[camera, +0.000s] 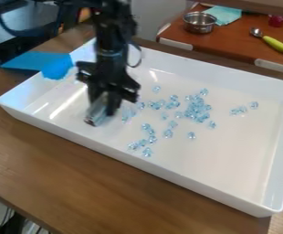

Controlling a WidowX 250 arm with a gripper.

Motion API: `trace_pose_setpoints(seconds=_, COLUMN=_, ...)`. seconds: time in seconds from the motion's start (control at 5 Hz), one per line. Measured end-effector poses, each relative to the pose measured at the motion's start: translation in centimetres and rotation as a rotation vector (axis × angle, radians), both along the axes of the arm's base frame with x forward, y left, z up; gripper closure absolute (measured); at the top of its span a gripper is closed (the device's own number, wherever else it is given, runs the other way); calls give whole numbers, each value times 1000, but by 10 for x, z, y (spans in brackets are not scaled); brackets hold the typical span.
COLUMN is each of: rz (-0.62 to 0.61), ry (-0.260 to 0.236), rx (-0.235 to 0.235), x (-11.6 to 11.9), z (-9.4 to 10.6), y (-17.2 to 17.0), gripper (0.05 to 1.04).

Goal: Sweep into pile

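The clear blue pieces (196, 109) lie scattered mid-frame, right and lower right of the tool (102, 113); its grip, wide or narrow, I cannot tell.

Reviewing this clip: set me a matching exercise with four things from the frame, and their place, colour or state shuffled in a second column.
1. gems
2. tray
3. pot
4. spoon

A. silver, beside a pale blue-green cloth
B. with a yellow-green handle
C. pale blue, scattered, not in one pile
D. white, with raised sides

Right pairs: 1-C, 2-D, 3-A, 4-B
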State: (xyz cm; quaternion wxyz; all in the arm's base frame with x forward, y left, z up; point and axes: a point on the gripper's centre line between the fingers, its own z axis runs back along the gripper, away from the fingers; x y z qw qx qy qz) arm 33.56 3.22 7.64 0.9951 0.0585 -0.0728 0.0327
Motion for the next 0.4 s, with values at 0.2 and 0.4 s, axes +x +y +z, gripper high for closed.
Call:
trace_pose_setpoints(seconds=0.2, rz=0, ry=12, rx=-5, x=2, z=-1, y=-22, gripper=705)
trace_pose_setpoints(seconds=0.4, rz=-27, ry=24, rx=-13, x=3, z=-2, y=-49, gripper=705)
